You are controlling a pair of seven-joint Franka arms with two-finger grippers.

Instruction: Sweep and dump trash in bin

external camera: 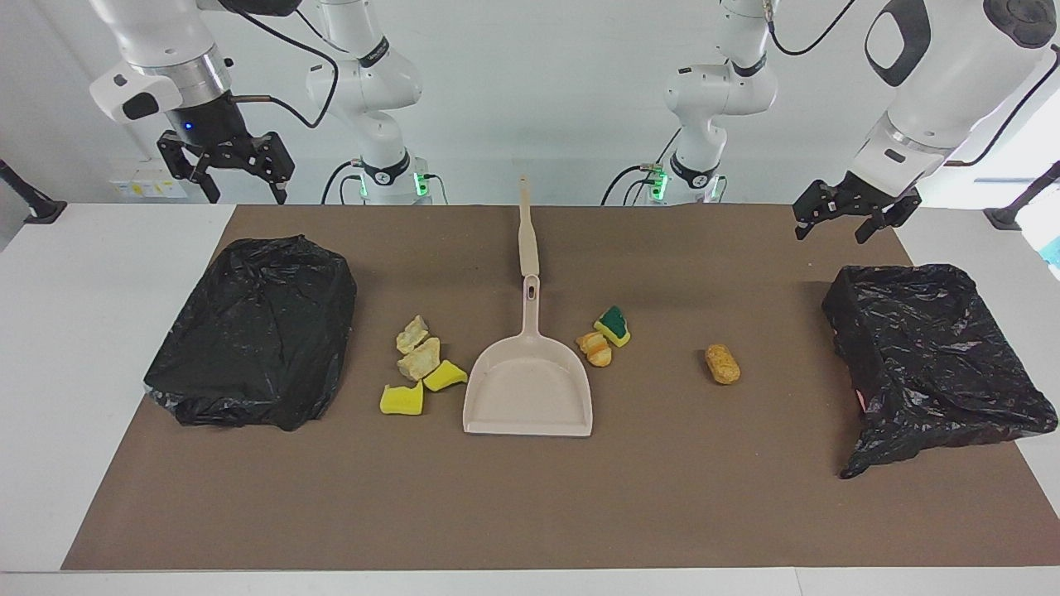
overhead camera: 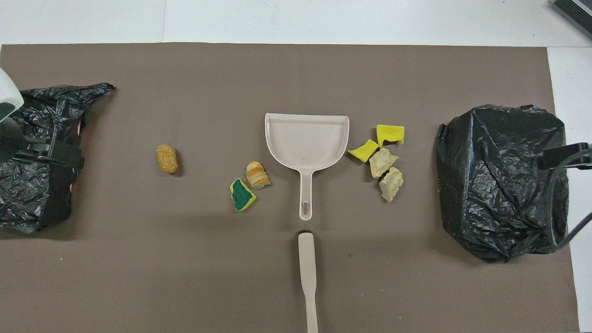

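A beige dustpan (external camera: 527,389) (overhead camera: 306,143) lies mid-mat, its handle pointing toward the robots. In line with that handle, nearer to the robots, lies a beige brush handle (external camera: 527,240) (overhead camera: 307,277). The trash lies on both sides of the pan. Toward the right arm's end are two yellow sponge bits (external camera: 402,400) (overhead camera: 390,134) and two tan lumps (external camera: 419,358) (overhead camera: 382,162). Toward the left arm's end are an orange bread piece (external camera: 595,348) (overhead camera: 257,175), a green-topped sponge (external camera: 614,325) (overhead camera: 242,194) and a brown chunk (external camera: 722,364) (overhead camera: 167,158). My right gripper (external camera: 247,197) and left gripper (external camera: 831,236) hang open and hold nothing.
A black-bagged bin (external camera: 257,331) (overhead camera: 504,180) stands at the right arm's end of the brown mat, under the raised right gripper. A second black-bagged bin (external camera: 927,356) (overhead camera: 32,185) stands at the left arm's end, below the left gripper. White table borders the mat.
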